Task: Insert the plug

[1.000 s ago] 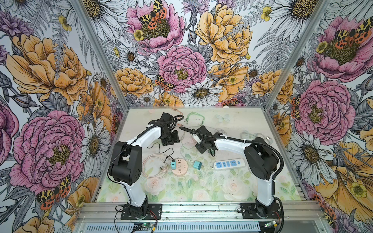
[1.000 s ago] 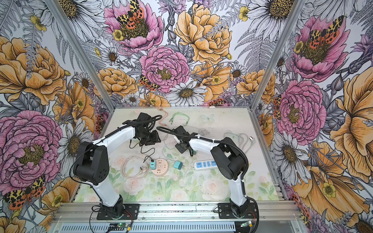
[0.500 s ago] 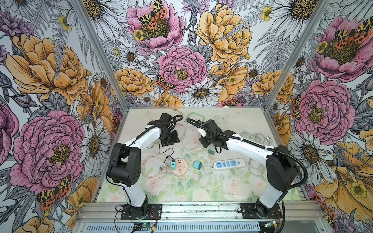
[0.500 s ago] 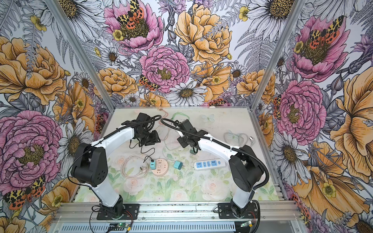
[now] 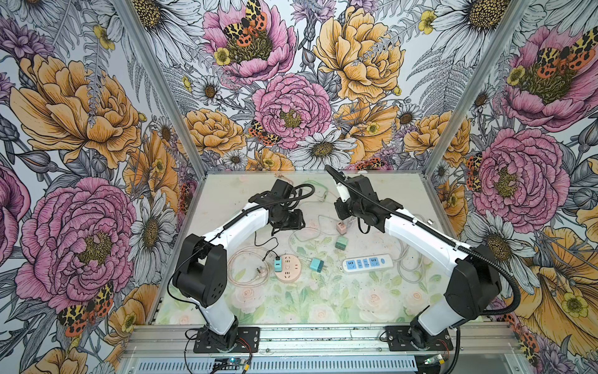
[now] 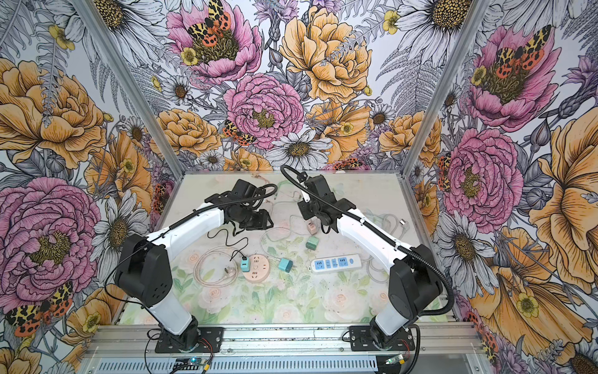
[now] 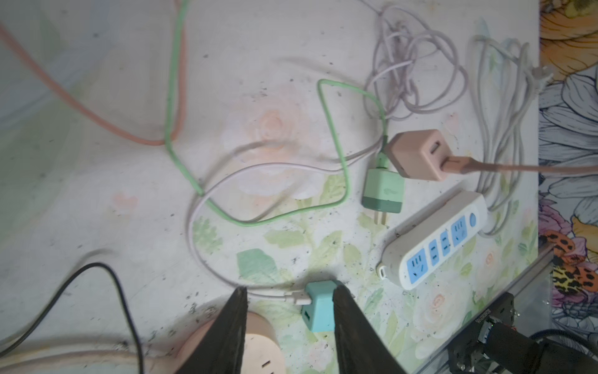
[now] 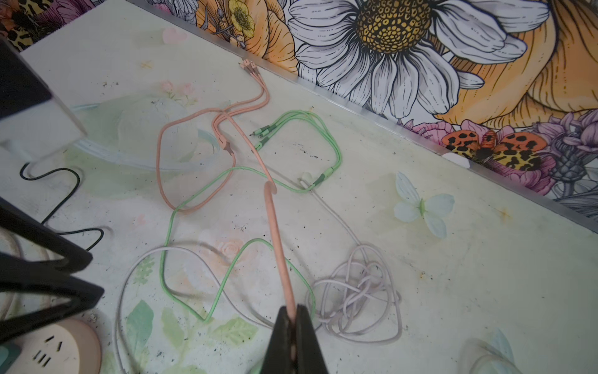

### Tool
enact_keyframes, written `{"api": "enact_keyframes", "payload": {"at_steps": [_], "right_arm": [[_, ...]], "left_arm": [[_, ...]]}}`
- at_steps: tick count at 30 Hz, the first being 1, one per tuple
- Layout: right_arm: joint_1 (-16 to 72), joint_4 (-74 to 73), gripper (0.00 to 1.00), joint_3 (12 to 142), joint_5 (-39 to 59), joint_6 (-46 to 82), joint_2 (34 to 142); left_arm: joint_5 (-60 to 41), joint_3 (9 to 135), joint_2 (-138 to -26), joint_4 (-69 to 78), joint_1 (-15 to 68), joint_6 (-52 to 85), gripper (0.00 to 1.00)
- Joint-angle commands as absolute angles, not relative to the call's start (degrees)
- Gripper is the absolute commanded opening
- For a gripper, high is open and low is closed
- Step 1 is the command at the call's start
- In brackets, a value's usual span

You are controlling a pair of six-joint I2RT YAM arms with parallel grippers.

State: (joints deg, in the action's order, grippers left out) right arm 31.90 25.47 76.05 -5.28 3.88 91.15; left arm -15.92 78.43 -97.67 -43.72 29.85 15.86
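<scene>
The right claw (image 8: 291, 309) is pinched tight on a salmon-pink braided cable (image 8: 277, 239). The cable runs into the pink cube-shaped plug (image 7: 415, 153), which sits on the far side of the white power strip with blue sockets (image 7: 437, 249). A green cube charger (image 7: 383, 191) lies just beside the plug, nearer the strip. The left claw (image 7: 289, 288) hangs half-spread and empty. A teal charger (image 5: 316, 265) lies just left of the strip in a top view, and tangled lilac cord (image 7: 417, 74) litters the worktop (image 7: 97, 194) beyond it.

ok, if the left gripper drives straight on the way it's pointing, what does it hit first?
Probably the teal adapter, framed between the open jaws of the left gripper in its wrist view. Depth is unclear; it could reach the table first.
</scene>
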Motion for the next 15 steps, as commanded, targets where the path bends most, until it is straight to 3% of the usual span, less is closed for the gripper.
{"api": "enact_keyframes", "payload": {"at_steps": [1, 7, 15], "right_arm": [[31.0, 26.2, 0.0, 76.6, -3.5, 7.4, 90.9], [30.0, 26.2, 0.0, 75.2, -3.1, 10.0, 91.4], [28.1, 26.2, 0.0, 76.2, -0.8, 13.4, 93.3]], "left_arm": [[-14.1, 82.5, -100.7, -40.4, 33.7, 10.7, 0.46], [-10.2, 83.2, -103.8, -34.4, 36.7, 11.6, 0.51], [-10.5, 73.7, -103.8, -15.3, 37.5, 10.8, 0.58]]}}
